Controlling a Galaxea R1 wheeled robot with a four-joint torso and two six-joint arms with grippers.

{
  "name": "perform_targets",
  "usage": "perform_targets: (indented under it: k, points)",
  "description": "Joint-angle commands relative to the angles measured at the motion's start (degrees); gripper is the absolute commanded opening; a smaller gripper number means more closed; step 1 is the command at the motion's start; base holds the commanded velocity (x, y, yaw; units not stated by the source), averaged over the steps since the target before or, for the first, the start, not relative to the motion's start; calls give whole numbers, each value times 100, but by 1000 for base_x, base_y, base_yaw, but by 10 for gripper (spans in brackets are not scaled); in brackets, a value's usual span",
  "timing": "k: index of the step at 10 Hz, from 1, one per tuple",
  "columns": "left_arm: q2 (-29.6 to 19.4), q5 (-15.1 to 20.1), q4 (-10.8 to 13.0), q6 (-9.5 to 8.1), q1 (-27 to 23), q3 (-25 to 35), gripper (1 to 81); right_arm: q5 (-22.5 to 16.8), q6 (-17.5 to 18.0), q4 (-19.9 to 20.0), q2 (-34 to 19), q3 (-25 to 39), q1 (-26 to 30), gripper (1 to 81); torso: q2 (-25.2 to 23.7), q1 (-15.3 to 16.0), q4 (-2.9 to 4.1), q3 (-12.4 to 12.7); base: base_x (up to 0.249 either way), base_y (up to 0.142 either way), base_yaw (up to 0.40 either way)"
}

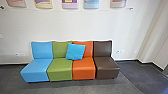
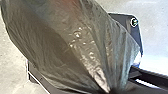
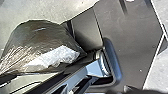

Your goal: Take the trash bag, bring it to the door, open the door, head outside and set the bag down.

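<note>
The trash bag (image 2: 62, 47) hung at the left gripper (image 2: 111, 90), in front of the robot's dark base. Its plastic drew into a tight bunch there, so the left gripper was evidently closed on the neck, with no more gap than the bunched plastic took up. Gripping it that way probably kept the mouth pinched and let the weight hang below. How far open the right gripper was, I couldn't tell, nor whether it had hold of anything.

The bag looked full and rounded, its film stretched smooth over the bulge and creased toward the neck. A pale patch (image 3: 56, 57) on it could have been light stuff inside or just glare; I couldn't say which.

This looked like the carrying part of the job. Across the middle of the head view, a row of joined seats (image 1: 59, 68) stood along the wall (image 1: 75, 28), likely to leave the floor (image 1: 140, 77) free for passing. A blue cushion (image 1: 75, 51) leaned on the green and orange backs, tilted a bit. Posters (image 1: 91, 3) hung along the top edge.
</note>
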Motion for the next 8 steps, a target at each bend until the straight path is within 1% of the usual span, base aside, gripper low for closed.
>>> perform_targets:
  k: [1, 2, 3, 4, 5, 7, 8]
  points:
    - [-20, 444, 100, 29, -220, 25, 10, -214, -10, -84, 51, -149, 118, 811, 261, -129, 0, 0, 0, 0, 0]
    - [-11, 444, 144, 29, -194, 25, 10, -214, -10, -84, 129, -263, 109, 811, 261, -129, 0, 0, 0, 0, 0]
    - [-11, 444, 144, 20, -185, 25, 10, -214, -10, -84, 191, -333, 109, 811, 122, -63, 0, 0, 0, 0, 0]
    - [-2, 444, 153, 12, -176, 25, 10, -214, -10, -84, 226, -369, 92, 811, 159, -85, 0, 0, 0, 0, 0]
    - [7, 452, 153, -6, -185, 7, 10, -214, -10, -84, 226, -369, 92, 811, 155, -87, 0, 245, 0, 0, 0]
    - [77, 488, 162, -15, -150, -168, 10, -206, -1, -84, 270, -439, 74, 811, 155, -87, 0, 505, 0, 0, 0]
    - [130, 470, 162, -15, -115, -318, 10, -206, -1, -84, 358, -605, 65, 811, 155, -87, 0, 650, 0, 0, 0]
